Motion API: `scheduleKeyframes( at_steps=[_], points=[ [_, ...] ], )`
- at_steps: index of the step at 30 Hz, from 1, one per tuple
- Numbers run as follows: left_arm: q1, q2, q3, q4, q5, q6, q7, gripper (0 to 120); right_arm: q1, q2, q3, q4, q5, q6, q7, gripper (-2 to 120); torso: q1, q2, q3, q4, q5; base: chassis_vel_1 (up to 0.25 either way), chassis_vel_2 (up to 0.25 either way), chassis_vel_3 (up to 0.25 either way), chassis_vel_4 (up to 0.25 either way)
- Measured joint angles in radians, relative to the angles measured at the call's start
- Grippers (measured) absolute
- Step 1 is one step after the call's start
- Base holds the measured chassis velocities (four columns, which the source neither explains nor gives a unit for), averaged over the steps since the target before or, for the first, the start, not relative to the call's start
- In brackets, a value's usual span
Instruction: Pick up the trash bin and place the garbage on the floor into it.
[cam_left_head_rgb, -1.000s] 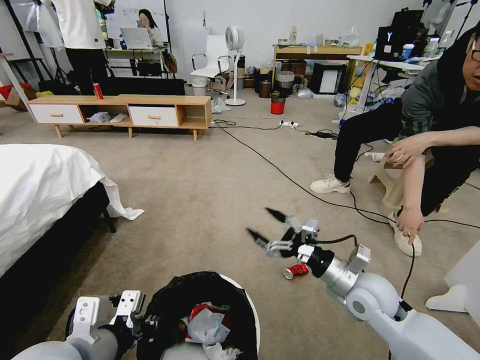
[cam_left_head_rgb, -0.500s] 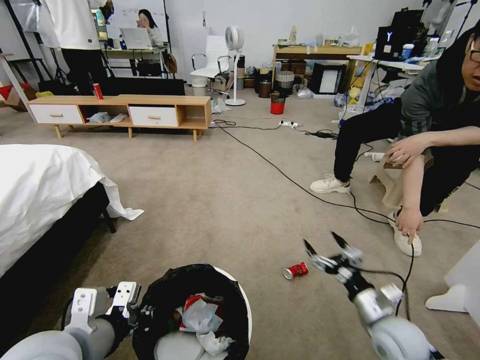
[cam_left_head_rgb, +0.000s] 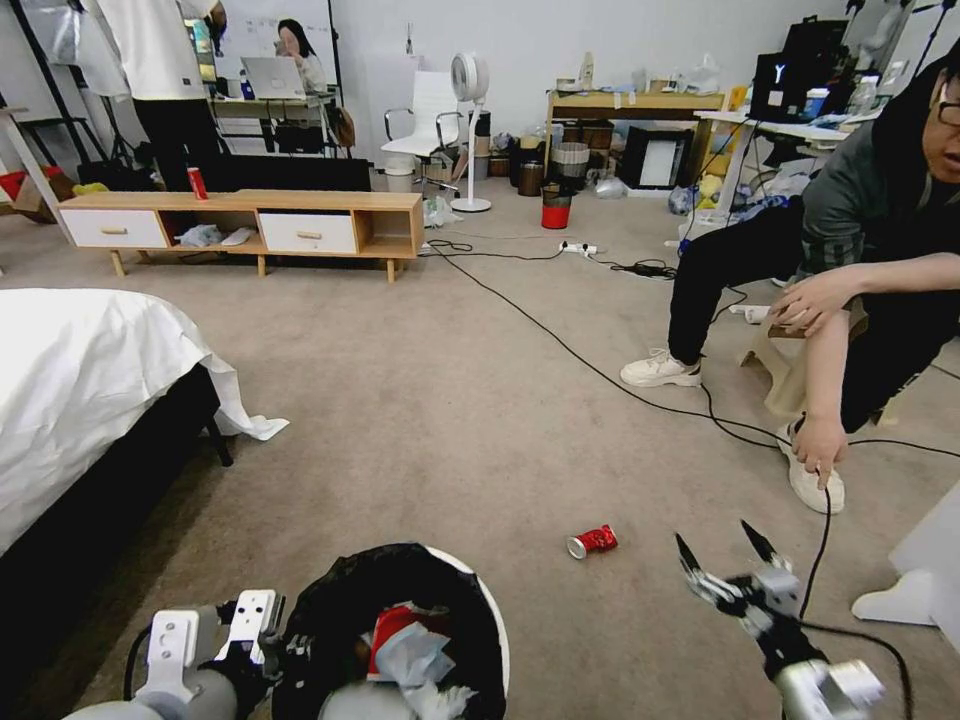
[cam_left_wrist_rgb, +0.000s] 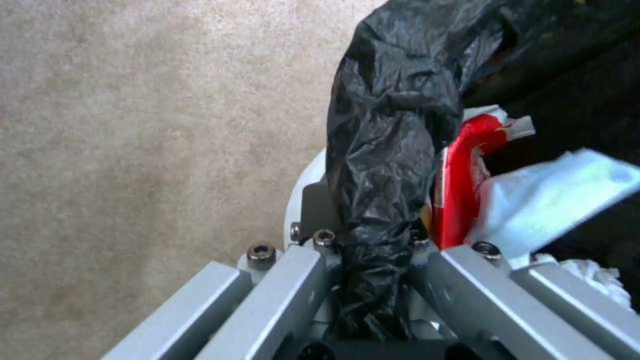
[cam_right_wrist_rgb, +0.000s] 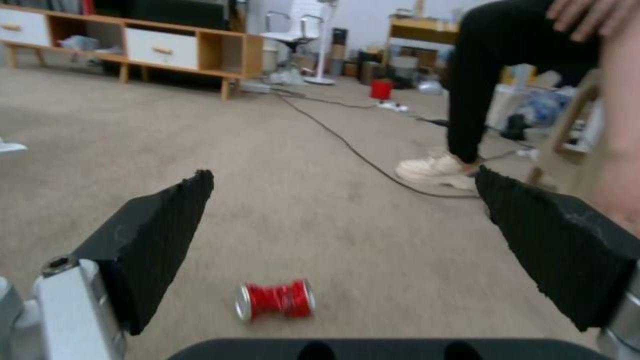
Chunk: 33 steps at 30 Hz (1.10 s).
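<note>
Right pincer (cam_left_head_rgb: 722, 553) spread wide near crushed can (cam_left_head_rgb: 592, 541), left pincer (cam_left_head_rgb: 262, 640) clamping trash bin (cam_left_head_rgb: 480, 590) rim

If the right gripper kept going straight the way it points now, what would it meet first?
Probably something across the room, well past the crushed can, which lies low between the open fingers of the right gripper; depth is unclear, but it should pass over the can.

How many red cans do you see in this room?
2. A crushed can lies on the carpet ahead of the open right pincer; an upright can stands on the low wooden cabinet. More may be hidden inside the trash bin.
</note>
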Motion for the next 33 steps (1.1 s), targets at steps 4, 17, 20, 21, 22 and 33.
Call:
scheduleKeyframes(
  at_steps=[4,17,20,21,22,33],
  points=[
    [0.006,-0.041,0.004,-0.012,0.02,0.0,0.003,1,-0.055,0.102,0.043,0.008,-0.083,0.052,-0.02,100,0.0,0.0,0.0,0.0003,-0.0002,0.0,0.0,0.0,0.0],
    [0.027,-0.042,0.007,-0.008,0.041,0.0,0.02,1,-0.092,0.213,0.098,0.018,-0.126,0.108,-0.1,100,0.0,0.0,0.0,0.0006,-0.0005,0.0,0.0,0.0,0.0],
    [0.019,-0.037,0.009,-0.008,0.04,0.0,0.02,1,-0.083,0.225,0.097,0.002,-0.139,0.11,-0.123,100,0.0,0.0,0.0,0.0005,-0.0002,0.0,0.0,0.0,0.0],
    [0.012,-0.033,0.009,-0.013,0.036,0.0,0.019,1,-0.081,0.228,0.097,-0.004,-0.141,0.112,-0.133,100,0.0,0.0,0.0,0.0006,-0.0003,0.0,0.0,0.0,0.0],
    [0.009,-0.028,0.009,-0.019,0.031,0.0,0.017,1,-0.084,0.228,0.096,-0.008,-0.14,0.113,-0.143,100,0.0,0.0,0.0,0.0006,-0.0004,0.0,0.0,0.0,0.0],
    [0.0,-0.005,0.002,-0.029,0.013,0.0,0.012,1,-0.108,0.21,0.048,-0.029,-0.123,0.106,-0.149,100,0.0,0.0,0.0,0.0005,-0.0003,0.0,0.0,0.0,0.0]
  ],
)
